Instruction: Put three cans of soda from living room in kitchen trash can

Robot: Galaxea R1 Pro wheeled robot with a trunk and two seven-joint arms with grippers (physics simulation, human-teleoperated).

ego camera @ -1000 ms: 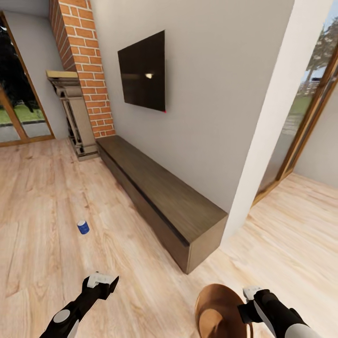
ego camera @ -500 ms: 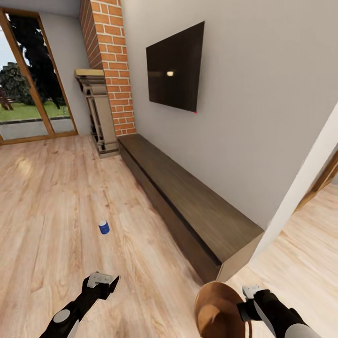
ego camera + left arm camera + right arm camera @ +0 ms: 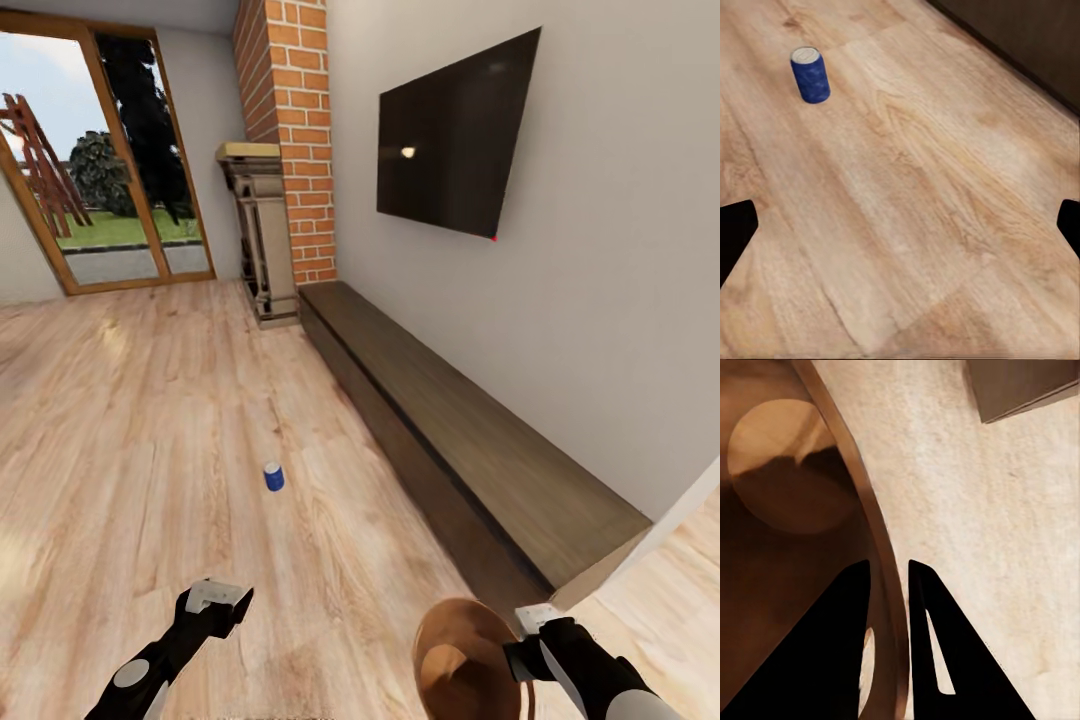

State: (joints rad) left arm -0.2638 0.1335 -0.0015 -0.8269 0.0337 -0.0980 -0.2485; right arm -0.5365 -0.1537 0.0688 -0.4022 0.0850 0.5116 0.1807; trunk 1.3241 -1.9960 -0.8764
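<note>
A blue can of soda (image 3: 273, 476) stands upright on the living room's wood floor, ahead of my left gripper (image 3: 215, 597). In the left wrist view the blue can (image 3: 811, 74) is well beyond the fingertips (image 3: 735, 232), which are spread wide open with only floor between them. My right gripper (image 3: 530, 640) is shut on the rim of the copper-brown tash can (image 3: 465, 660), held tilted low at the right. In the right wrist view both fingers (image 3: 832, 652) pinch the rim (image 3: 896, 630). The orange cans and the kitchen are out of view.
A long low dark-wood cabinet (image 3: 480, 450) runs along the right wall under the black television (image 3: 455, 135). A red brick column (image 3: 295, 140) and a mantel-like stand (image 3: 258, 235) are at its far end. A glass door (image 3: 110, 165) is at the back left.
The whole picture has shifted right, so the camera has turned left. The blue can now sits nearer the middle. Both arms hold the same pose, the right still gripping the tash can.
</note>
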